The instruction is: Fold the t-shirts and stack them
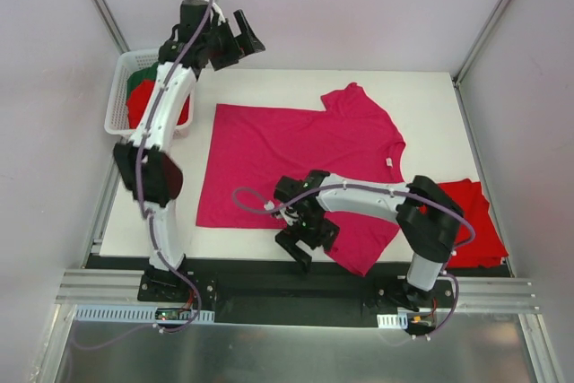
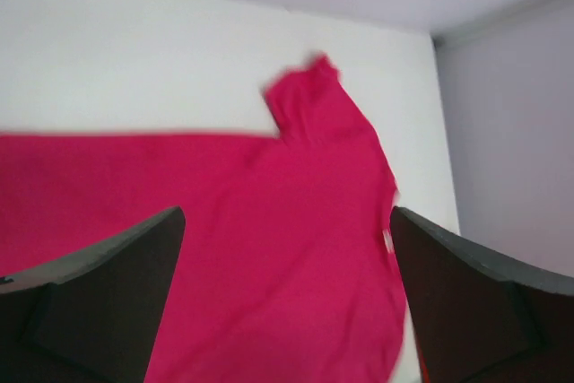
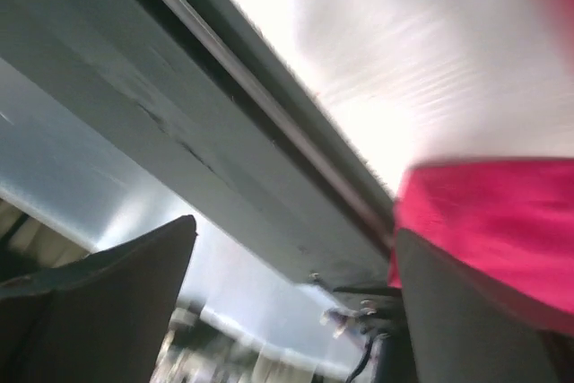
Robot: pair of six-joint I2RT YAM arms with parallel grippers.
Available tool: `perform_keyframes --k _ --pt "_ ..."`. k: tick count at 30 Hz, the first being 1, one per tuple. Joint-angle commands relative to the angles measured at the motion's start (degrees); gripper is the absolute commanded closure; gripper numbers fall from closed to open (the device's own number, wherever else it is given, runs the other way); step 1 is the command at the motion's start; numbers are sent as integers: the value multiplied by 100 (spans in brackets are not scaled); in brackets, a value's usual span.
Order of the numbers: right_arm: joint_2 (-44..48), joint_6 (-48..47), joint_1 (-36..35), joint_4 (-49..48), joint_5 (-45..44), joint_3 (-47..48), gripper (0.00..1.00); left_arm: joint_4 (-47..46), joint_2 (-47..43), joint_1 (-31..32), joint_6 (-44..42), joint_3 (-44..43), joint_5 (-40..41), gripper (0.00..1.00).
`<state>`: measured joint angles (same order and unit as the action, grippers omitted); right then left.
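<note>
A magenta-pink t-shirt point(image 1: 287, 154) lies spread flat on the white table point(image 1: 430, 96), one sleeve toward the back. My left gripper point(image 1: 238, 40) hangs high over the table's back left, open and empty; its wrist view looks down on the same pink shirt point(image 2: 269, 221) between the dark fingers point(image 2: 99, 302). My right gripper point(image 1: 305, 238) is open at the table's near edge, beside the pink shirt's near sleeve. In the right wrist view pink cloth point(image 3: 493, 213) shows by the right finger point(image 3: 475, 329), and nothing is between the jaws. A bright red t-shirt point(image 1: 473, 220) lies folded at the right.
A white lattice basket point(image 1: 115, 107) stands at the back left, holding a red shirt point(image 1: 143, 107) and a dark green one point(image 1: 139, 81). A metal rail point(image 1: 296, 289) runs along the near edge, and grey walls close in the sides.
</note>
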<state>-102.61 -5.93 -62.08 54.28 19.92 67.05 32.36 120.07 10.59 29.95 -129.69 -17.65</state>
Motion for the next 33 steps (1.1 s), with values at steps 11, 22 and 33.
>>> perform_keyframes --k 11,22,33 --pt "708 41 2701 30 -1315 2348 4 218 -4702 321 -403 6558 -116 1" --pt "478 -418 3553 56 -1623 1952 4 886 -4748 321 -956 6967 463 1" --pt "916 -102 3774 460 -1624 1945 4 1009 -4115 356 -1211 6430 341 1"
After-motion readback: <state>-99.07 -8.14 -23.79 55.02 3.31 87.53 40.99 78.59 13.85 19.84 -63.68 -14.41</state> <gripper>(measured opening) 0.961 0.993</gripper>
